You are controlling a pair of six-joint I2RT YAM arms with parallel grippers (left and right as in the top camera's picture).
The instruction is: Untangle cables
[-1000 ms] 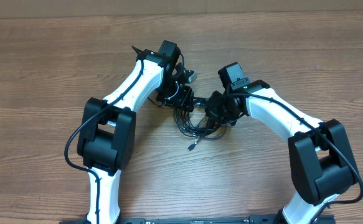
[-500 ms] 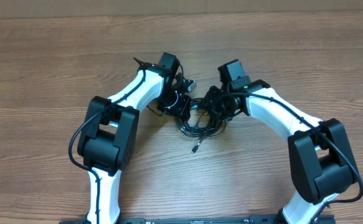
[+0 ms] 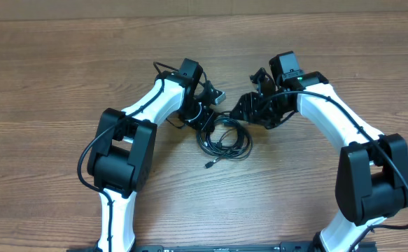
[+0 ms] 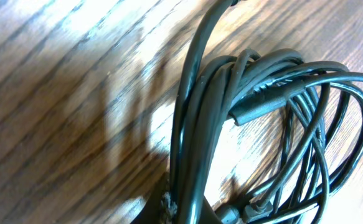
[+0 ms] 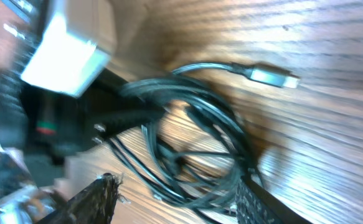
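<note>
Cables (image 3: 224, 138) lie in one tangled coil at table (image 3: 50, 84) centre, none separated. Left gripper (image 3: 205, 115), at coil's 11 o'clock, jaws clenched on strands; right gripper (image 3: 251, 108), at 1 o'clock, jaws released. Untangling barely begun.

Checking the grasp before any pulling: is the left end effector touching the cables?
Touching. The left wrist view shows strands of the cables running down into the left end effector at the frame's bottom edge, clamped there.
</note>
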